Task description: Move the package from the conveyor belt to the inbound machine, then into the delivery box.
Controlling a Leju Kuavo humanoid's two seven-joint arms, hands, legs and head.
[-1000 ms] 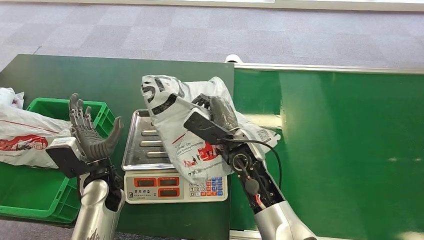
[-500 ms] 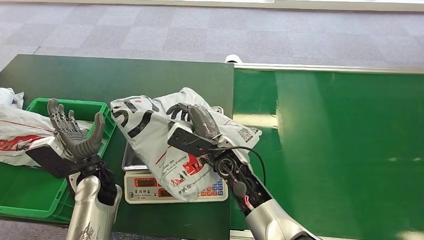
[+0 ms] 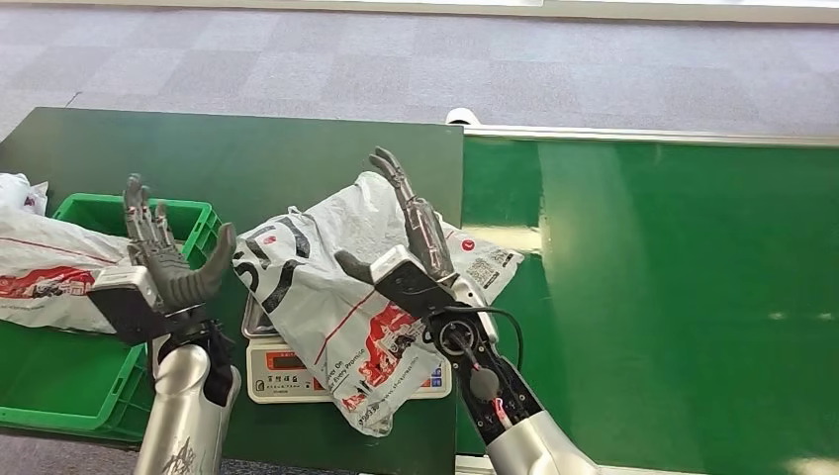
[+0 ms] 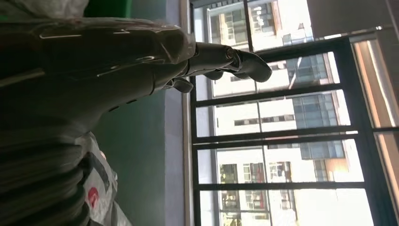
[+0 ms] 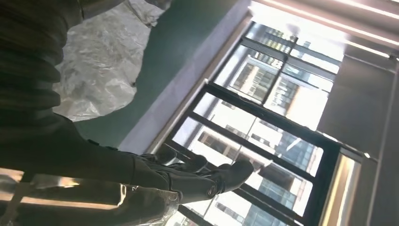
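The package (image 3: 336,297), a white plastic mailer with black and red print, lies slumped over the scale (image 3: 287,378) and hides most of its steel tray. Its lower end hangs past the scale's front. My right hand (image 3: 408,237) is open above the package's right part, fingers stretched up and away, thumb out to the side, nothing in it. In the right wrist view the same hand (image 5: 183,181) is spread, with the package (image 5: 99,61) behind it. My left hand (image 3: 163,259) is raised and open, palm toward the package, between the scale and the green box (image 3: 59,391).
The green box holds another white mailer (image 3: 45,272) at the left. The scale stands on a dark green table (image 3: 228,158). The bright green conveyor belt (image 3: 673,297) runs along the right. Grey carpet lies beyond.
The right hand has let the package down onto the scale and opened, its fingers now pointing up. The package has sagged lower. The left hand has risen a little, still open.
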